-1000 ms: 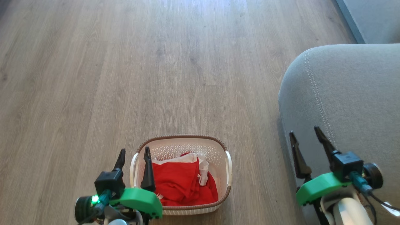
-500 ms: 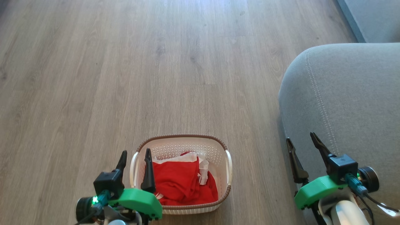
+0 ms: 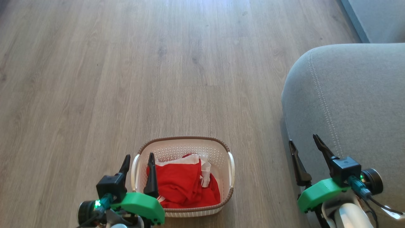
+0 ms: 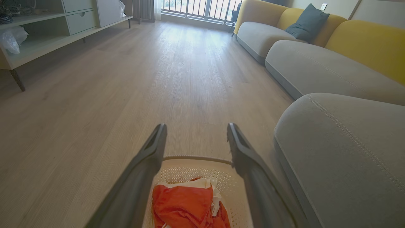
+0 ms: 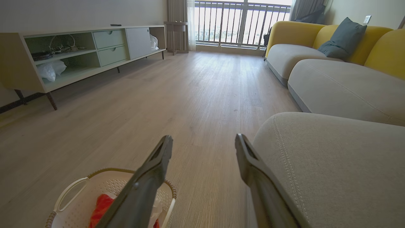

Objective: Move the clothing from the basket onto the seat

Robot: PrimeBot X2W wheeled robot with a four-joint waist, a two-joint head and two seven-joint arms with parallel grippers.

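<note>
Both grippers spread and empty; no garment lifted yet.

Over the last second the right gripper had drawn slightly lower beside the seat, and the left gripper had edged a little over the near-left rim of the basket. The clothing lay unmoved inside the basket on the floor, so the transfer was judged not begun. The left wrist view showed the red heap directly between its open fingers. The right wrist view showed the basket's white handle, a cabinet and a dark pillow on the sofa's far end, the last two outside the head view.
</note>
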